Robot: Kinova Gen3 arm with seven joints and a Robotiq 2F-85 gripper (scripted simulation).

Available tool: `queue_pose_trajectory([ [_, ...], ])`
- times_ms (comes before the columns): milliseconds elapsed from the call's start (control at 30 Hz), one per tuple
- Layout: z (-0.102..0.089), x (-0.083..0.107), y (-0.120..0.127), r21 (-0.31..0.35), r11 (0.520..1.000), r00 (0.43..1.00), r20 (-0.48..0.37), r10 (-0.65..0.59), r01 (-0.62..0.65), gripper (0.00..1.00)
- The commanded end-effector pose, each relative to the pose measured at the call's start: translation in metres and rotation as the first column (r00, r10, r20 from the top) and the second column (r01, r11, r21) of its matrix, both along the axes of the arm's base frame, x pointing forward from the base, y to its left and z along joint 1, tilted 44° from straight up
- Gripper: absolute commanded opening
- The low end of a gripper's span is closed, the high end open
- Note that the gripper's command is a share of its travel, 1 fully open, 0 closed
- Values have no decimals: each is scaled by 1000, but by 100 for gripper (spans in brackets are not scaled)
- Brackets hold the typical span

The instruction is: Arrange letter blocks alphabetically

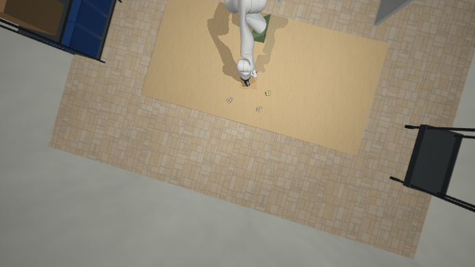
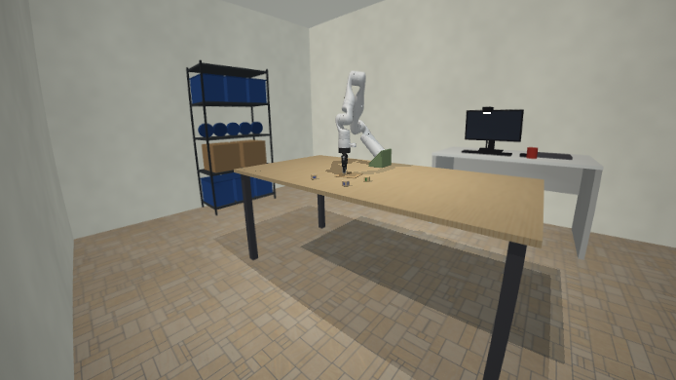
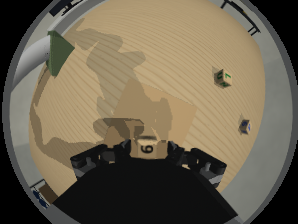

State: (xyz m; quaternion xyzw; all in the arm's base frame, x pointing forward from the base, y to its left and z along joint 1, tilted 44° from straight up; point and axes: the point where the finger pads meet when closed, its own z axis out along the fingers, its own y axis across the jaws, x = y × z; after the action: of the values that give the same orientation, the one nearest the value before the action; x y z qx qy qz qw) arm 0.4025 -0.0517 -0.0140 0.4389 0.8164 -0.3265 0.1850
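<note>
My gripper (image 1: 246, 82) points straight down over a small tan mat (image 1: 250, 83) on the wooden table. In the wrist view its fingers stand open on either side of a tan block (image 3: 147, 145) with a dark mark on top; I cannot tell whether they touch it. This block sits on the mat (image 3: 143, 112). Three more small blocks lie off the mat on the table: one with a green mark (image 1: 267, 92) (image 3: 222, 76), one with a blue mark (image 1: 259, 109) (image 3: 245, 124), and one to the left (image 1: 229, 99). Their marks are too small to read.
A green wedge (image 1: 262, 29) stands by the arm's base, also in the wrist view (image 3: 59, 52). The table's front edge runs just beyond the loose blocks. A shelf (image 2: 229, 132) and a desk with a monitor (image 2: 515, 161) stand away from the table.
</note>
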Motion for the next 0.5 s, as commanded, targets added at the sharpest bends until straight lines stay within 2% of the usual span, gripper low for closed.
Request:
queue_pose_trajectory([
  [0,-3,-2,-7,-4,1000,1000,-3,-8,8,67],
  [467,-7,-1,-10,-4,1000,1000,-3,-8,8,67],
])
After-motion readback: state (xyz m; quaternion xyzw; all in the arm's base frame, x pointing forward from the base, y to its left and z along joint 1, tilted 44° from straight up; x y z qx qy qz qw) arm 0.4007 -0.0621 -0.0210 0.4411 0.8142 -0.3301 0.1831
